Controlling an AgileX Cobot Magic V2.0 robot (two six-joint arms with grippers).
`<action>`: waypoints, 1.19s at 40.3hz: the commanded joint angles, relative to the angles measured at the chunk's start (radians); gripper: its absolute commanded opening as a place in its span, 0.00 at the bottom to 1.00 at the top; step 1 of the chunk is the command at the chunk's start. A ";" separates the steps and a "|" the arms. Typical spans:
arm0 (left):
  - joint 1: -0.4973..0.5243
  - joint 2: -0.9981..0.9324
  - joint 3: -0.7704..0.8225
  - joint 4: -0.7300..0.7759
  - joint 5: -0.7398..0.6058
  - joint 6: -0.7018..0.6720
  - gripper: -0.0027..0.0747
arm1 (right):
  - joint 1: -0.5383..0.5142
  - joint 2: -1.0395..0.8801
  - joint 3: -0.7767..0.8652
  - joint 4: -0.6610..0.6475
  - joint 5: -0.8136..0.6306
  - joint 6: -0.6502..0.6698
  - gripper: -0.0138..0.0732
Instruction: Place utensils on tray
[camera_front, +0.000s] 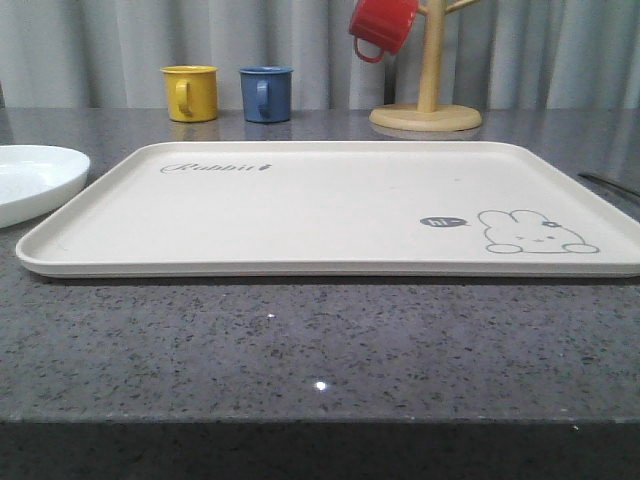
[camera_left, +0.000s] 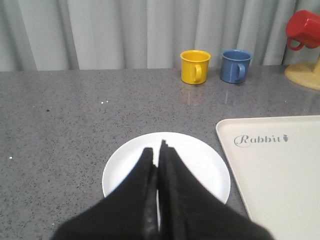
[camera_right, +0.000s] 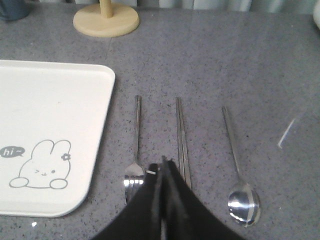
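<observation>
The cream tray (camera_front: 330, 210) with the "Rabbit" script and bunny drawing lies bare in the middle of the grey table; its corners also show in the left and right wrist views. To its right on the table lie a silver fork (camera_right: 136, 145), a pair of flat chopsticks (camera_right: 182, 140) and a spoon (camera_right: 239, 175), side by side and parallel. My right gripper (camera_right: 161, 167) hovers shut and holding nothing above the gap between fork and chopsticks. My left gripper (camera_left: 158, 152) is shut and holds nothing, over the white plate (camera_left: 210, 165).
A round white plate (camera_front: 30, 180) sits left of the tray. At the back stand a yellow mug (camera_front: 190, 92), a blue mug (camera_front: 266, 93) and a wooden mug tree (camera_front: 428, 100) carrying a red mug (camera_front: 380, 25).
</observation>
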 joint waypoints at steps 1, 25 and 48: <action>0.000 0.033 -0.027 -0.003 -0.072 0.002 0.01 | -0.006 0.025 -0.031 -0.002 -0.037 -0.006 0.08; 0.000 0.313 -0.202 0.076 0.347 0.002 0.61 | -0.006 0.048 -0.031 -0.003 0.022 -0.007 0.74; 0.396 0.979 -0.440 -0.424 0.262 0.345 0.61 | -0.006 0.048 -0.031 -0.003 0.022 -0.007 0.74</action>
